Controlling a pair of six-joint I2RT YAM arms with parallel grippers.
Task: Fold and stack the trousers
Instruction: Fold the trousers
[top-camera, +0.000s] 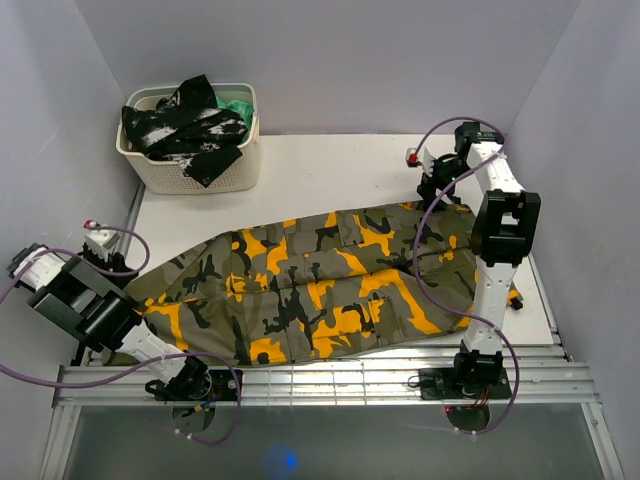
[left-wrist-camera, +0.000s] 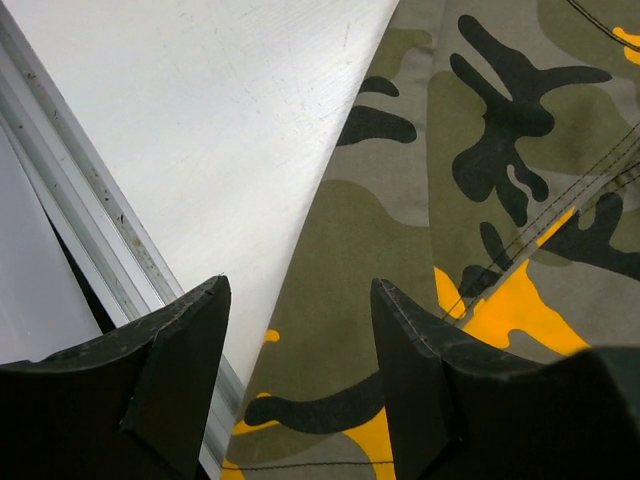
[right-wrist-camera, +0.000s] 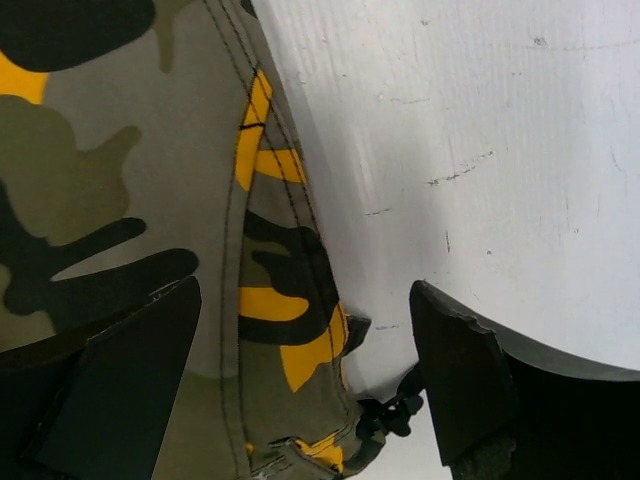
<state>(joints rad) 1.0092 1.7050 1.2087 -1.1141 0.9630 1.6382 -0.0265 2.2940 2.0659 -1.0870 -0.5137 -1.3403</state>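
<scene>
Found the trousers laid flat and slantwise on the surface, broad end at the right, narrow end at the near left, near edge reaching the front rail. Judged soft, limp and light: woven cloth with stitched seams, likely to sag and drag rather than hold a shape, neither fragile nor slippery. Advise pinching at the hemmed edges and corners, both ends together, and lifting low to keep the layers from sliding. Cannot tell the number of layers.

Found the left fingers spread and empty, poised over the cloth's edge, bare surface to one side. Found the right fingers likewise spread and empty, straddling a double-stitched edge with a small black cord end beside it.

Noted a basket at the far left corner, well apart from the trousers, holding a black-and-white garment and a green cloth; judged no hindrance. Noted the right arm and its purple cable standing over the broad end; judged a snagging risk for any fold drawn across there
</scene>
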